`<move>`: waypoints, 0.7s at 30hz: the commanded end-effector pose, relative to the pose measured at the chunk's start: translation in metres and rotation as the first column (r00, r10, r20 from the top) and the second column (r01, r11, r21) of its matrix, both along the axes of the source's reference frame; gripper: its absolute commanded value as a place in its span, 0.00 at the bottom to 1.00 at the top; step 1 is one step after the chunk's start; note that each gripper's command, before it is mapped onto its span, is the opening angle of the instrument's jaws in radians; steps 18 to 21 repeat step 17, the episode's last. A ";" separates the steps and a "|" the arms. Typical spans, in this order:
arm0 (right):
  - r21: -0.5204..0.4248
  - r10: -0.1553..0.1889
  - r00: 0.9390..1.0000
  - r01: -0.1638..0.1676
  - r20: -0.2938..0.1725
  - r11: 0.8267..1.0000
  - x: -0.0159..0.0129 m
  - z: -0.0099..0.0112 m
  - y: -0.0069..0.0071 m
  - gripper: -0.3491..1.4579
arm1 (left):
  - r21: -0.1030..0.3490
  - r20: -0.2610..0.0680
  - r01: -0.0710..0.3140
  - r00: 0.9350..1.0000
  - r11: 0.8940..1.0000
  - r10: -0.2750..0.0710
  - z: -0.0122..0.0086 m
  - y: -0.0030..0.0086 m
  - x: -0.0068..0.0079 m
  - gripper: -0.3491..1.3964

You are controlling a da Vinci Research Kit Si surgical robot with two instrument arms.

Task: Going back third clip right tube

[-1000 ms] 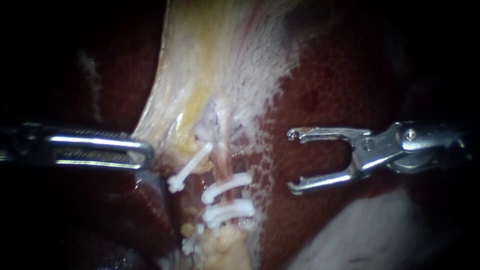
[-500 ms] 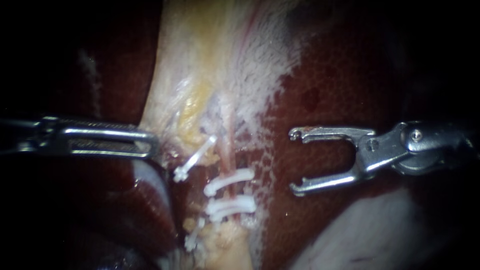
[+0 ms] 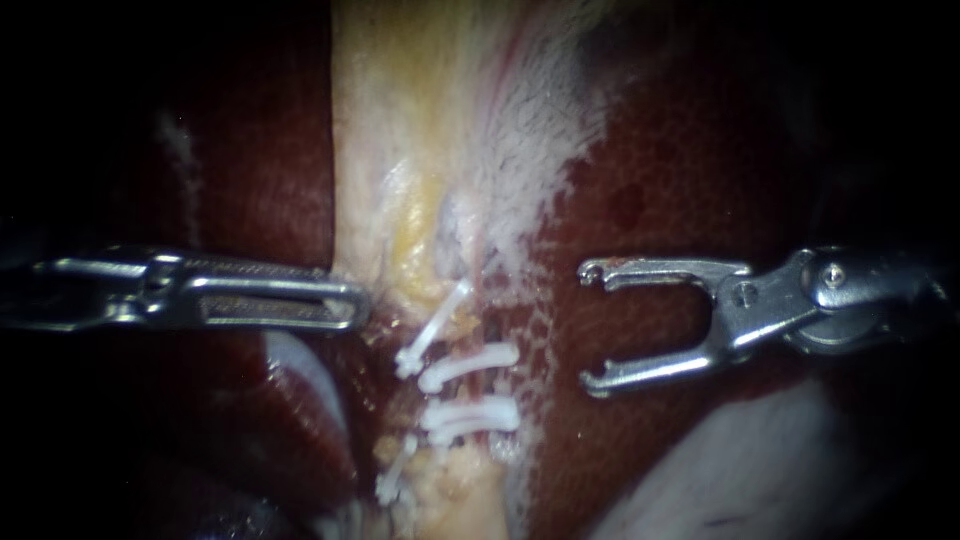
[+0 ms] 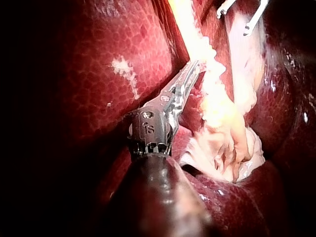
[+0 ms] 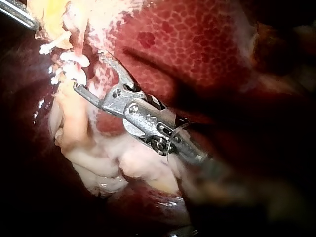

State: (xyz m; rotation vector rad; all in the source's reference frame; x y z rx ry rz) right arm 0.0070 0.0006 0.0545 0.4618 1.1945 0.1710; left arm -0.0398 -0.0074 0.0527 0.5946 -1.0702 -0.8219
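Left instrument (image 3: 355, 303): shaft enters from the left and lies level, its slotted jaws pressed together and clamped on the near edge of the pale yellow tissue (image 3: 400, 180). The left wrist view shows the same, with the jaws of the left instrument (image 4: 193, 69) ending in the yellow band. Pale yellow tissue: a broad strip running down the middle of the endoscope view, with dark red liver (image 3: 680, 180) on both sides. Tilted clip (image 3: 432, 325): white, slanted, just right of the left jaw tips and apart from them. Tube (image 3: 483, 310): thin, pinkish, running down the strip just right of the tilted clip; faint, so its course is hard to follow. Upper clip (image 3: 468, 366): white, lying across the tube just below the tilted clip. Lower clips (image 3: 470, 415): white, close together, directly under the upper clip; which counts as the third cannot be told. Right instrument (image 3: 590, 325): shaft enters from the right, jaws spread wide and holding nothing. Its tips point at the clips but stand clear of them, over the liver. In the right wrist view the right instrument (image 5: 93, 73) is likewise agape, its tips just beside the clips.
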 end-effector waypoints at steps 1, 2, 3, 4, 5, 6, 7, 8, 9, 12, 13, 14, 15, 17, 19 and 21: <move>0.000 0.000 1.000 0.000 0.000 1.000 0.0000 0.0000 0.0000 0.52 | -0.001 0.000 -0.001 1.000 1.000 0.001 0.0001 -0.0001 -0.0001 0.00; 0.000 0.000 1.000 0.000 0.000 1.000 0.0000 0.0000 0.0000 0.52 | -0.001 0.000 -0.001 1.000 1.000 0.001 0.0001 0.0000 0.0000 0.00; 0.000 0.000 1.000 0.000 0.000 1.000 0.0000 0.0000 0.0000 0.52 | -0.001 0.000 -0.001 1.000 1.000 0.001 0.0002 0.0000 0.0000 0.00; 0.000 0.000 1.000 0.000 0.000 1.000 0.0000 0.0000 0.0000 0.52 | -0.001 0.000 -0.001 1.000 1.000 0.001 0.0002 0.0000 0.0000 0.00; 0.000 0.000 1.000 0.000 0.000 1.000 0.0000 0.0000 0.0000 0.52 | -0.001 0.000 -0.002 1.000 1.000 0.002 0.0002 0.0000 0.0000 0.00; 0.000 0.000 1.000 0.000 0.000 1.000 0.0000 0.0000 0.0000 0.52 | -0.001 0.000 -0.002 1.000 1.000 0.002 0.0002 0.0000 0.0000 0.00; 0.000 0.000 1.000 0.000 0.000 1.000 0.0000 0.0000 0.0000 0.52 | -0.001 0.000 -0.002 1.000 1.000 0.002 0.0002 0.0000 0.0000 0.00; 0.000 0.000 1.000 0.000 0.000 1.000 0.0000 0.0000 0.0000 0.52 | -0.001 0.000 -0.002 1.000 1.000 0.002 0.0002 0.0000 0.0000 0.00; 0.000 0.000 1.000 0.000 0.000 1.000 0.0000 0.0000 0.0000 0.52 | -0.001 0.000 -0.002 1.000 1.000 0.002 0.0002 0.0000 0.0000 0.00; 0.000 0.000 1.000 0.000 0.000 1.000 0.0000 -0.0001 -0.0001 0.52 | -0.001 0.000 -0.002 1.000 1.000 0.002 0.0002 0.0000 0.0000 0.00; 0.000 0.000 1.000 0.000 0.000 1.000 0.0000 -0.0002 -0.0001 0.52 | -0.001 0.000 -0.002 1.000 1.000 0.002 0.0002 0.0000 0.0000 0.00; 0.000 0.000 1.000 0.000 0.000 1.000 0.0000 -0.0002 -0.0001 0.52 | -0.001 0.000 -0.002 1.000 1.000 0.002 0.0003 0.0000 0.0000 0.00; 0.000 0.000 1.000 0.000 0.000 1.000 0.0000 -0.0002 -0.0001 0.52 | -0.001 0.000 -0.002 1.000 1.000 0.002 0.0003 0.0000 0.0000 0.00; 0.000 0.000 1.000 0.000 0.000 1.000 0.0000 -0.0002 -0.0001 0.52 | -0.001 0.001 -0.002 1.000 1.000 0.002 0.0003 0.0001 0.0000 0.00; 0.000 0.000 1.000 0.000 0.000 1.000 0.0000 -0.0002 -0.0001 0.52 | -0.001 0.001 -0.002 1.000 1.000 0.002 0.0003 0.0001 0.0000 0.00; 0.000 0.000 1.000 0.000 0.000 1.000 0.0000 -0.0002 -0.0001 0.52 | -0.001 0.001 -0.002 1.000 1.000 0.002 0.0003 0.0001 0.0000 0.00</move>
